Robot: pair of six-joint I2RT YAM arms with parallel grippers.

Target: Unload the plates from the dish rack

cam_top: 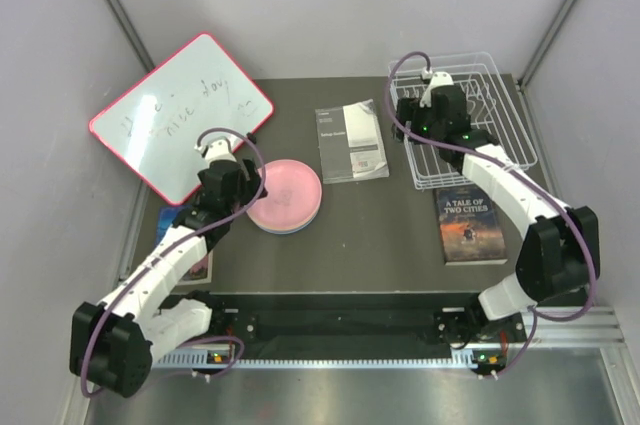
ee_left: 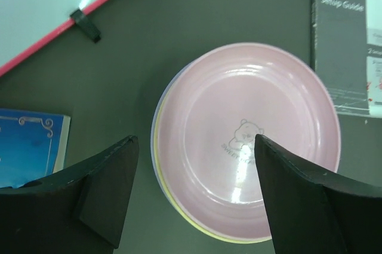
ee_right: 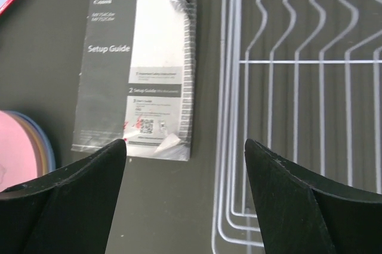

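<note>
The plates (cam_top: 285, 195), stacked on the table (cam_top: 380, 235) well left of the dish rack (cam_top: 470, 135), look light, stiff and slick; grip a rim. Left hand (ee_left: 194, 146) and right hand (ee_right: 185, 146) gape wide, empty.

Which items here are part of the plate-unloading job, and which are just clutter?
Job:
plate stack, pink on top
white wire dish rack

Lying about:
whiteboard
Setup Guide booklet
A Tale of Two Cities book
blue book
</note>
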